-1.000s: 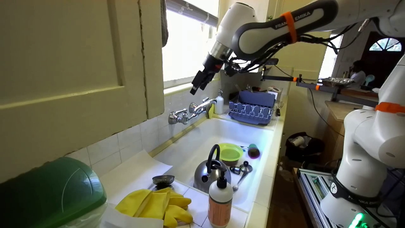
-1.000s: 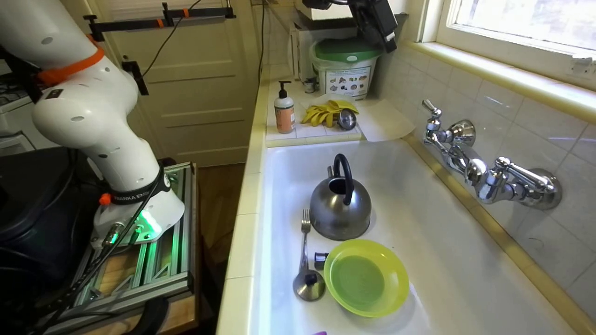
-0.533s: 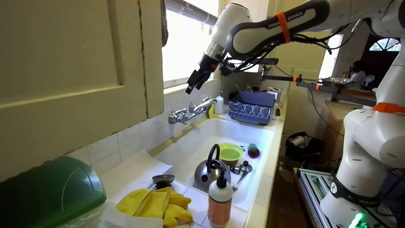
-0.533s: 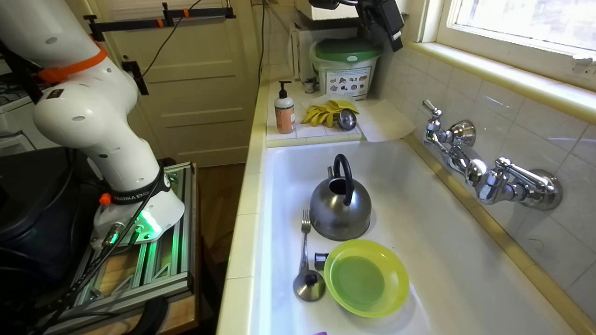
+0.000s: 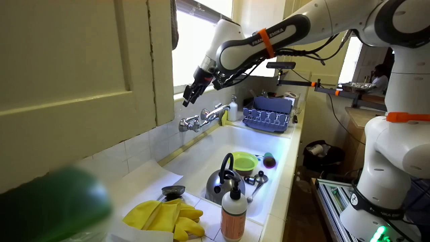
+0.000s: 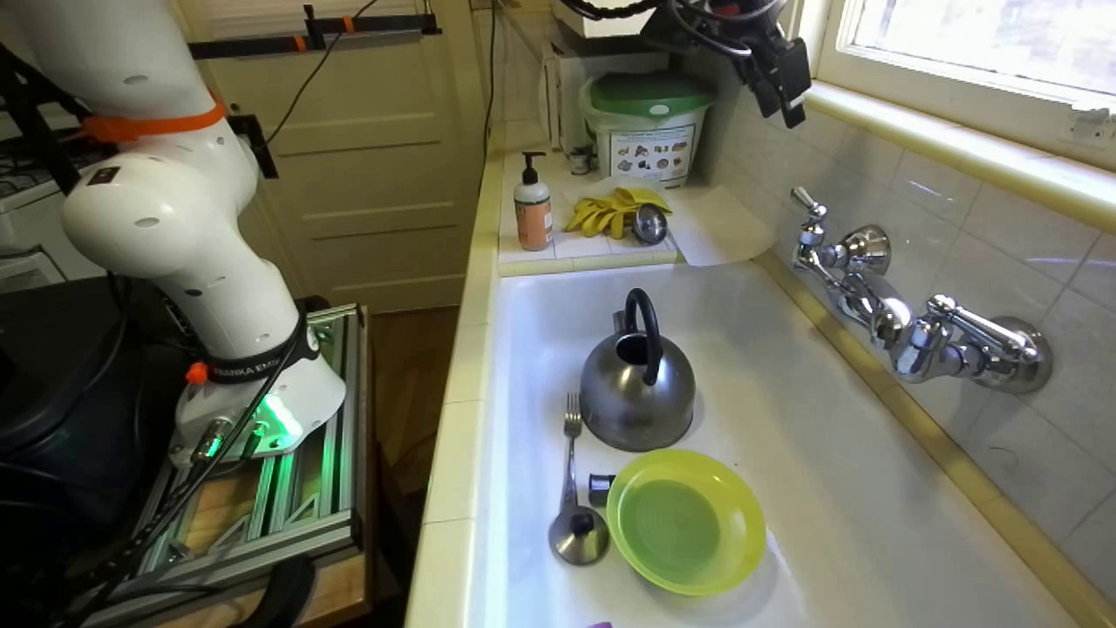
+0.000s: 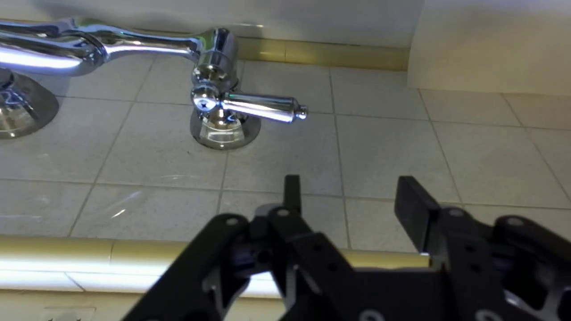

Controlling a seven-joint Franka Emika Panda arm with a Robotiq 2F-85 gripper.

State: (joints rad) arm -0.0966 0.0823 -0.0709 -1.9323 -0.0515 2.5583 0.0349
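Backing the faucet, pale tiles stand between sink and window.

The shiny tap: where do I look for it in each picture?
In an exterior view: tap near the middle.
In an exterior view: tap at the right, about halfway up.
In the wrist view: tap at upper left, cut off by the edge.
Shared landmark: the pale sheet shows in all three.

In an exterior view, from the kettle, a bowl is seen at five o'clock, and on the counter, yellow gloves at twelve and a pump bottle at eleven.
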